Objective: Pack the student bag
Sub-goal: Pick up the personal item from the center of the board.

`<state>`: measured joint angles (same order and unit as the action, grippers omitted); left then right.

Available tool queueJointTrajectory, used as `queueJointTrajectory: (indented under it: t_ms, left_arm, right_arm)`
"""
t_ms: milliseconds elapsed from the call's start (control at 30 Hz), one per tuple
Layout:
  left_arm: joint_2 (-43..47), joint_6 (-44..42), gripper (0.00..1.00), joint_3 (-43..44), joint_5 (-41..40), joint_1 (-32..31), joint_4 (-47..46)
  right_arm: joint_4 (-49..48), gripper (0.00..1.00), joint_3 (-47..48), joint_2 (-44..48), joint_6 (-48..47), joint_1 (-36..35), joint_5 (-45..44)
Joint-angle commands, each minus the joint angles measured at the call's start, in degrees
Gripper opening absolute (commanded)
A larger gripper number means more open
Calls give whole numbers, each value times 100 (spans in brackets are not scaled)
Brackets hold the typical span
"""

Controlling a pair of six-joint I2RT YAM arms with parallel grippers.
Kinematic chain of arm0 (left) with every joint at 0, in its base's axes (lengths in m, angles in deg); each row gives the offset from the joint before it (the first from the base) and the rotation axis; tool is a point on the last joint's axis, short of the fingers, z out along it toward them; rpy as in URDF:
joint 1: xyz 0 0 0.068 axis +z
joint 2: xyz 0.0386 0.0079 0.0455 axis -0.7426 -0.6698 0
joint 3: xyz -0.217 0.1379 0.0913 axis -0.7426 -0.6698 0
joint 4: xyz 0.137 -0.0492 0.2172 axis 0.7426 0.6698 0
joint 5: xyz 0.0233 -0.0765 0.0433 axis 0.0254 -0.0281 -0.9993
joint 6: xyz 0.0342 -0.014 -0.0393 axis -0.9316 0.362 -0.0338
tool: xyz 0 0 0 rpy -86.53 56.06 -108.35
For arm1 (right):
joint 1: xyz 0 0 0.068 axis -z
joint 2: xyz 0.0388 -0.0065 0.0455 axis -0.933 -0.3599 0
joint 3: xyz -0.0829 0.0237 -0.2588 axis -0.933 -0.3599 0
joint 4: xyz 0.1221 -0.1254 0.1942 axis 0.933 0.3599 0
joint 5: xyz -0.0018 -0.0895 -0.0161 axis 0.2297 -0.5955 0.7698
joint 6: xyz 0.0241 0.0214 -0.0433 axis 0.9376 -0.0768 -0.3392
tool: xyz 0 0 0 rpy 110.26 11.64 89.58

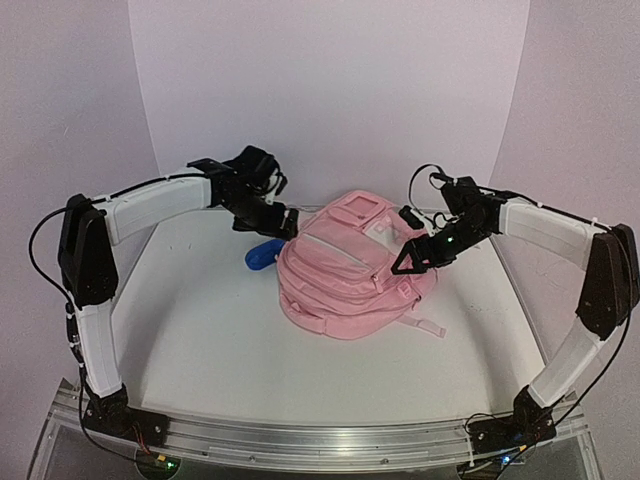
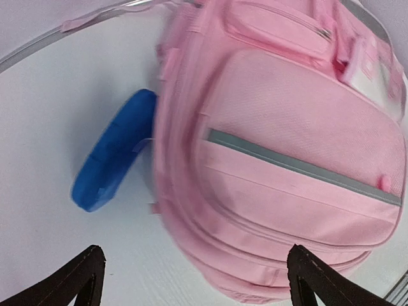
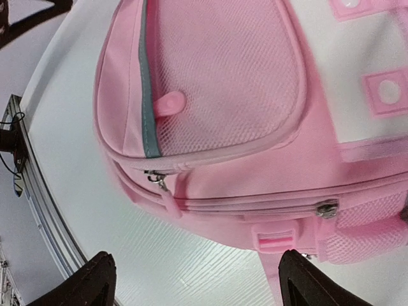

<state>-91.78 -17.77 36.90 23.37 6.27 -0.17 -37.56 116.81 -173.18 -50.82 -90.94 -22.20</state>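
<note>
The pink student bag [image 1: 345, 265] lies flat in the middle of the table, zips shut; it also fills the left wrist view [image 2: 280, 146] and the right wrist view [image 3: 255, 127]. A blue case [image 1: 261, 254] lies against its left side and shows in the left wrist view [image 2: 111, 153]. My left gripper [image 1: 287, 224] hovers open and empty over the bag's upper left corner. My right gripper [image 1: 412, 260] hovers open and empty over the bag's right side, near a zip pull [image 3: 167, 199] and a strap buckle [image 3: 275, 242].
A pink strap [image 1: 425, 325] trails from the bag's lower right onto the white table [image 1: 200, 330]. White walls curve around the back and sides. A metal rail [image 1: 320, 440] runs along the near edge.
</note>
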Motion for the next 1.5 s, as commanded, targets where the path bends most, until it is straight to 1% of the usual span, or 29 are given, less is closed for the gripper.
queueJointTrajectory:
  t_ms: [0, 100, 233, 400, 533, 667, 733, 900, 1033, 1100, 1267, 1467]
  left_arm:
    - [358, -336, 100, 114, 714, 711, 266]
    - [-51, -612, 99, 370, 1033, 1190, 617]
    - [-657, -1052, 96, 649, 1101, 1616, 888]
    - [-1132, -1815, 93, 871, 1342, 1816, 867]
    - [-1690, -2203, 91, 1271, 1632, 1852, 1024]
    - [-1963, -2235, 90, 1279, 1706, 1920, 799]
    - [-2065, -2266, 88, 1300, 1692, 1935, 734]
    - [-2179, -2356, 76, 1273, 1853, 1935, 556]
    - [-2244, -2506, 64, 1250, 1949, 1935, 492]
    - [-2249, -2547, 60, 1196, 1969, 1935, 417]
    - [-2251, -2617, 55, 1110, 2056, 1935, 266]
    - [-2332, -2511, 54, 1063, 2071, 1935, 228]
  right_arm:
    - [378, 91, 396, 204, -198, 441, -137]
    - [593, 93, 525, 144, -331, 764, -73]
    - [910, 94, 753, 9, -581, 1023, -159]
    - [1136, 96, 943, -21, -820, 1138, -472]
    - [1271, 97, 1017, -75, -1011, 1229, -716]
    - [1432, 97, 1154, -235, -1224, 1329, -915]
    - [1475, 97, 1190, -322, -1274, 1368, -1050]
    - [1467, 96, 1199, -518, -1279, 1390, -1325]
    - [1480, 96, 1269, -609, -1148, 1389, -1446]
    - [1496, 96, 1303, -600, -1153, 1384, -1556]
    - [1652, 97, 1332, -531, -1466, 1392, -1952]
    - [2031, 98, 1639, -666, -1486, 1388, -1975]
